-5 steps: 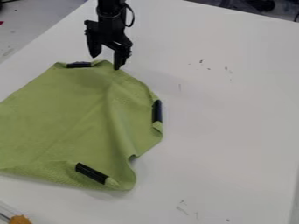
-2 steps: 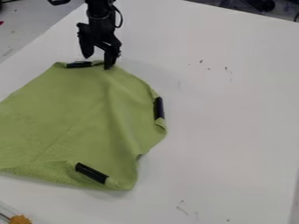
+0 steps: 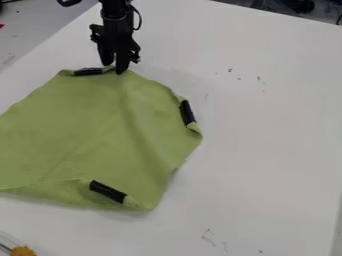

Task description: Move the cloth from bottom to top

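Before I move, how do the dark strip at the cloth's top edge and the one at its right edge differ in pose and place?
The top strip lies nearly level across the view, while the right strip runs steeply, its lower end leaning right. The top strip is close beside the gripper; the right strip is well away from it. Both are dark, narrow bars at the edge of the green cloth.

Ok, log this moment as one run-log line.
end effector: at far edge of green cloth | cloth: spread on white table | dark strips: three, near cloth's edges | orange item: lower-left of view
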Controlling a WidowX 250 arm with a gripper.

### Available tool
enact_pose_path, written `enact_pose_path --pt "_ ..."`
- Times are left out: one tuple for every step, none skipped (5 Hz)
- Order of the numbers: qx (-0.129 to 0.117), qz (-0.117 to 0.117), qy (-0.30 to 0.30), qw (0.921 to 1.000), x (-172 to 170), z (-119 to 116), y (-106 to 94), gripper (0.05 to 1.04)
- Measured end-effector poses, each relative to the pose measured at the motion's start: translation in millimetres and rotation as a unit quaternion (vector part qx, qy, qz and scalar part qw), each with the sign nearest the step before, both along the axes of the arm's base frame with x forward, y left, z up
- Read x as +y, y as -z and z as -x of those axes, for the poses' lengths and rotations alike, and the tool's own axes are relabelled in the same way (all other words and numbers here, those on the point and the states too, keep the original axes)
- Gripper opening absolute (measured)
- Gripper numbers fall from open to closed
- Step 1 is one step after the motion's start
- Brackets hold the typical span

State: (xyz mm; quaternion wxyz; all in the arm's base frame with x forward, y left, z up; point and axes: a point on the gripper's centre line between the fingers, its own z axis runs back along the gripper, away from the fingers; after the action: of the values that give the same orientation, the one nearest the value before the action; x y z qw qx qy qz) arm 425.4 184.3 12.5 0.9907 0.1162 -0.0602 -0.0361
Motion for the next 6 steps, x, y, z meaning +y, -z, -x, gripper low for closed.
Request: enact_pose_path --pt "-0.009 0.0 -0.003 1.0 2.0 -9.8 -0.5 0.176" --pt "-0.033 0.003 -0.007 0.9994 4.2 -24.4 0.1 0.068" --pt "-0.037 0.01 -0.015 0.9992 3.2 -29.1 -0.4 0.071" --pt "-0.017 0.015 -0.022 0.9995 -2.4 -22.8 2.6 0.21" --pt "0.008 0.021 -0.027 0.9994 -3.8 -18.6 -6.2 0.444" --pt "-0.005 0.011 -0.001 0.9999 1.7 -29.0 -27.8 0.735"
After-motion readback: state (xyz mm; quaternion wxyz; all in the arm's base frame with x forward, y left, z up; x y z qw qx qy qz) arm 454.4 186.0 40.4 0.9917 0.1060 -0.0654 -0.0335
